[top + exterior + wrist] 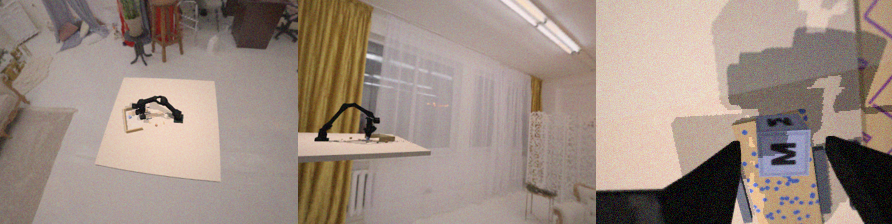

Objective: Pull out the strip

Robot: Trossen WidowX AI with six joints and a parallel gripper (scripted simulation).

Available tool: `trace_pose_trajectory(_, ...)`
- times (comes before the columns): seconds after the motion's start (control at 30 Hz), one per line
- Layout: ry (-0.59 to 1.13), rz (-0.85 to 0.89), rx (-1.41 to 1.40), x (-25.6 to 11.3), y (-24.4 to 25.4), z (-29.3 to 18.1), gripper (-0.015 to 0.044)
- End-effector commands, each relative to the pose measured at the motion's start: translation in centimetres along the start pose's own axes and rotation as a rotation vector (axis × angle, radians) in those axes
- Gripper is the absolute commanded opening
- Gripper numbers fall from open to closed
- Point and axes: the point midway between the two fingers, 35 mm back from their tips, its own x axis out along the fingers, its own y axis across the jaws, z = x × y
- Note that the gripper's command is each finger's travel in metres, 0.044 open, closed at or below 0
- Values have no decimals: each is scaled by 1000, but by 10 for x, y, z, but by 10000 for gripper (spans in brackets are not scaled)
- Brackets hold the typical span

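The labelled cube [800,165], blue-grey with a black M on top and another dark mark on its side, rests near the end of a tan strip with blue dots [788,209] in the wrist view. My gripper [782,145] [367,137] is open, with one dark finger on each side of the cube and strip. Nothing is held between the fingers; I cannot tell how high the tips are above the table. In the top view the arm hides the labelled cube.
Narrow blue-grey bars [822,182] flank the dotted strip. Another strip with purple zigzags [878,47] lies to the right. A wooden frame [125,121] surrounds the area on three sides, with a small blue cube [129,117] inside. A small orange-brown object [156,125] lies nearer the base.
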Motion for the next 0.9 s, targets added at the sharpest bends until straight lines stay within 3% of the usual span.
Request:
trace_pose_trajectory(0.0,15,-1,3,12,0,-3,250)
trace_pose_trajectory(0.53,15,-1,3,21,0,-4,250)
trace_pose_trajectory(0.67,9,2,0,18,0,-3,145)
trace_pose_trajectory(0.87,9,2,0,18,0,-3,105)
